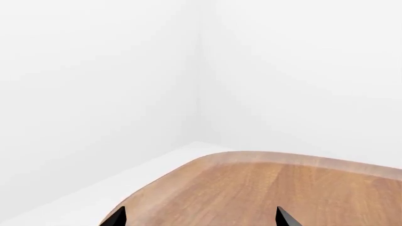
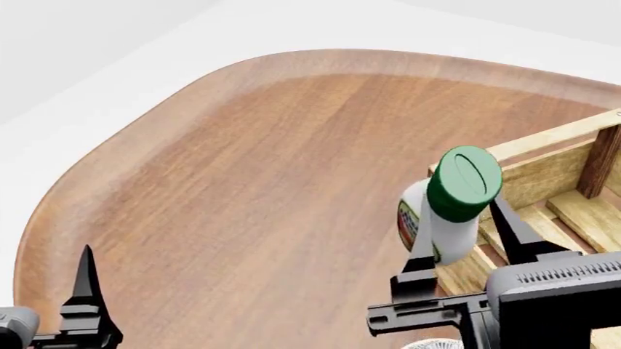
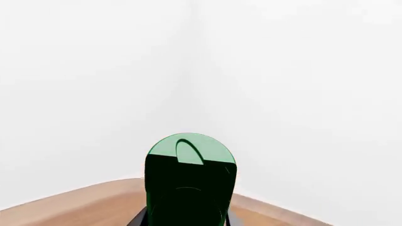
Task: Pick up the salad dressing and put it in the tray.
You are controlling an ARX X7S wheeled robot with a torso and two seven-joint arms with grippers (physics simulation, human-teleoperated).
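Head view: our right gripper [image 2: 464,243] is clamped on the salad dressing [image 2: 449,205], raised at the tray's [image 2: 543,174] 9 o'clock edge. Left gripper [image 1: 201,217] spread apart, idle. Risk: bottle clips the rail if we lower too early.
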